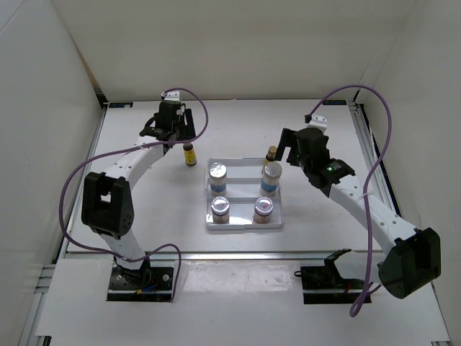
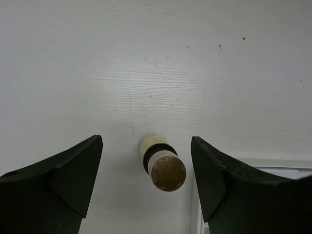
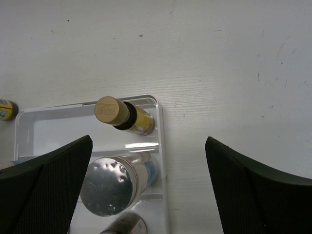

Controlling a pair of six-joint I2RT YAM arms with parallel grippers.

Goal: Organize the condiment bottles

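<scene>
The spread left hand (image 2: pixel 146 142) should drop squarely around the brown bottle (image 2: pixel 157 158) at lower centre, pinching below its cap (image 2: pixel 167 174).

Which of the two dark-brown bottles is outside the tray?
The dark-brown bottle standing left of the white tray, beneath the open left gripper. The other bottle stands inside the tray's far right corner.

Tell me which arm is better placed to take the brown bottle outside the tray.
Left: the open left pincer hangs right over that brown bottle. The right pincer is over the tray's far corner, away from it.
</scene>
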